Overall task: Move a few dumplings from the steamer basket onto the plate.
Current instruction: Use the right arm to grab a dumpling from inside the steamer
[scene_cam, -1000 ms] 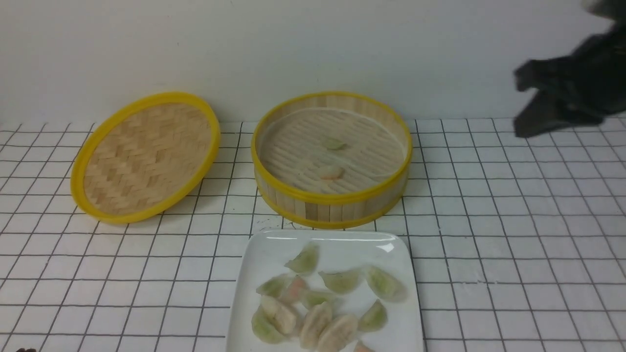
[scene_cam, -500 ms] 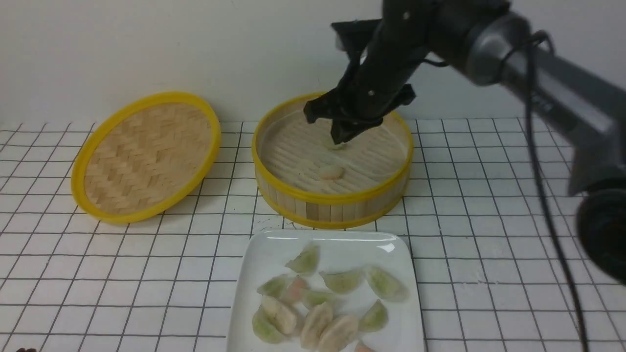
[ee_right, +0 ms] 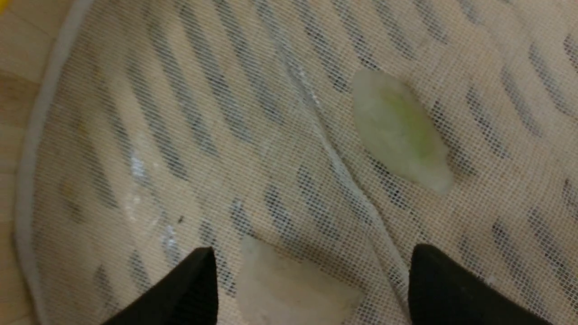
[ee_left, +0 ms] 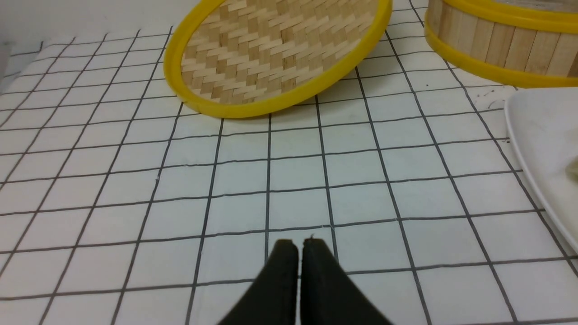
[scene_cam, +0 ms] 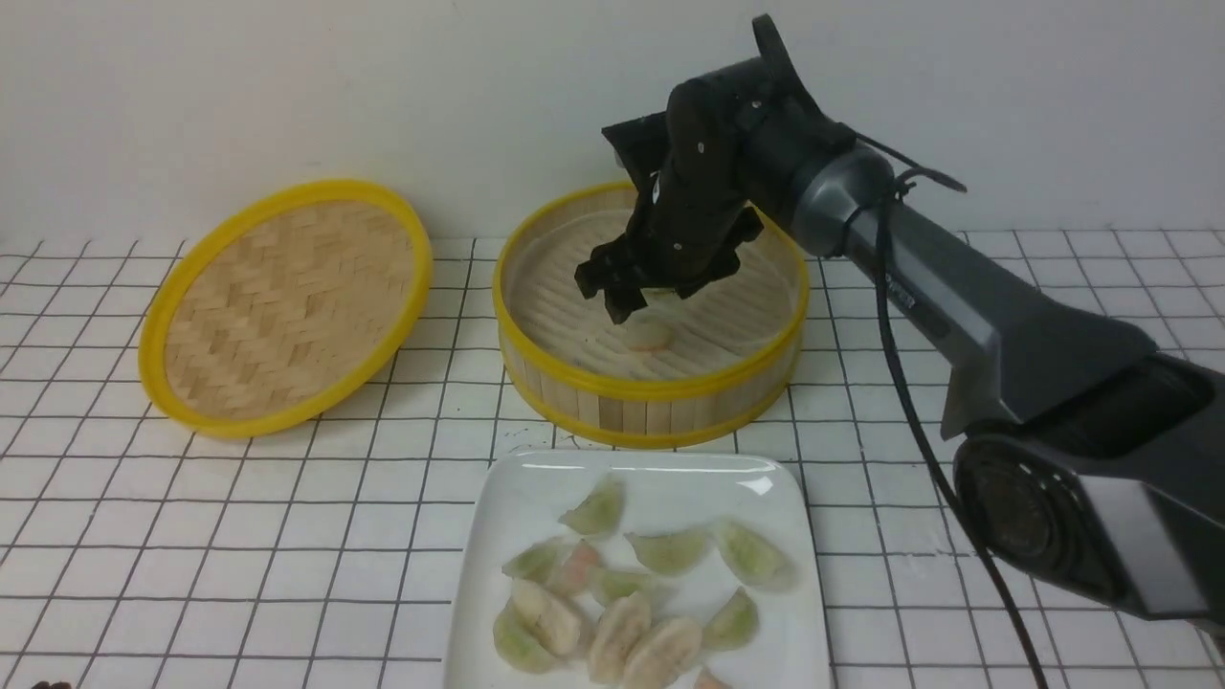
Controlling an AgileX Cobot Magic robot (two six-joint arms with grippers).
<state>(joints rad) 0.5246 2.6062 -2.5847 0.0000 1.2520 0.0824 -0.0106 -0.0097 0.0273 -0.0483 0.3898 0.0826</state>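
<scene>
1. The steamer basket [scene_cam: 651, 411] stands uncovered behind the plate [scene_cam: 670, 476]. Its lid [scene_cam: 287, 306] lies tilted on the gridded table [scene_cam: 1005, 402] to its left, probably set aside so an arm can enter from above.
2. Two dumplings lie on the mesh liner [ee_right: 180, 135] in the basket. The pink-orange dumpling [scene_cam: 649, 336] is near the middle and the green dumpling [ee_right: 399, 131] is just beyond it. They do not touch, so each can be taken singly.
3. The plate sits nearest the robot and holds a heap of dumplings [scene_cam: 622, 612]. Its far edge is bare, which I judge is room for one more.
4. The right gripper [scene_cam: 643, 299] is inside the basket ring with its jaws spread wide, holding nothing. In the wrist view they straddle the pink-orange dumpling. I cannot tell whether the tips touch the liner.
5. The right arm reaches in from the right, wrist bent so the fingers point down at the basket floor.
6. The left gripper [ee_left: 298, 253] sits low over the table well short of the lid, jaws pressed together and empty. It looks parked clear of the work.
</scene>
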